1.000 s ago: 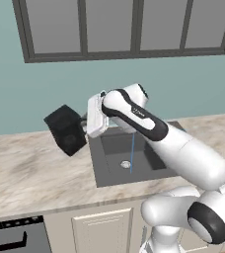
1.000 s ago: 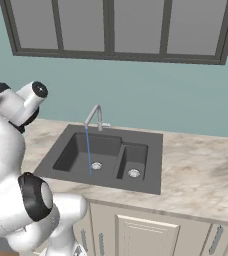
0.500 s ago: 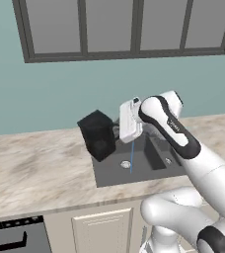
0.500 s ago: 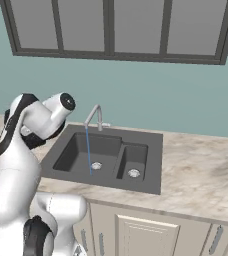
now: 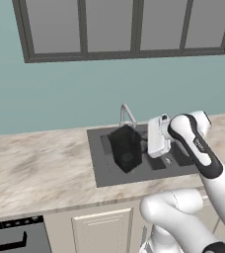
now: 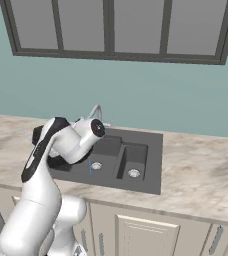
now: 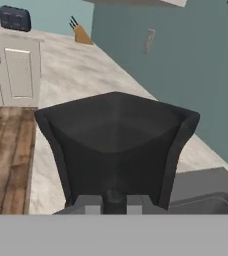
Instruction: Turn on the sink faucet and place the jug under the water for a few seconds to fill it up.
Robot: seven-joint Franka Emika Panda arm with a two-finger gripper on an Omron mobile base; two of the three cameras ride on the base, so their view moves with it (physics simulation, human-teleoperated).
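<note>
While gripper (image 7: pixel 115 204) holds jug (image 5: pixel 126 148) | over sink (image 5: pixel 100 173) | faucet (image 5: pixel 126 114) behind

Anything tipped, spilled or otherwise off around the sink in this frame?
Nothing is spilled or damaged. The jug hangs tilted in the gripper over the sink, in front of the faucet; a thin stream of water runs into the basin, apparently not into the jug.

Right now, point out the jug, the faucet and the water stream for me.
jug (image 5: pixel 126 148): left base view, front face of its black body.
faucet (image 5: pixel 127 112): left base view, arched spout above the jug.
water (image 6: pixel 90 168): right base view, lower part of the thin blue stream.
</note>
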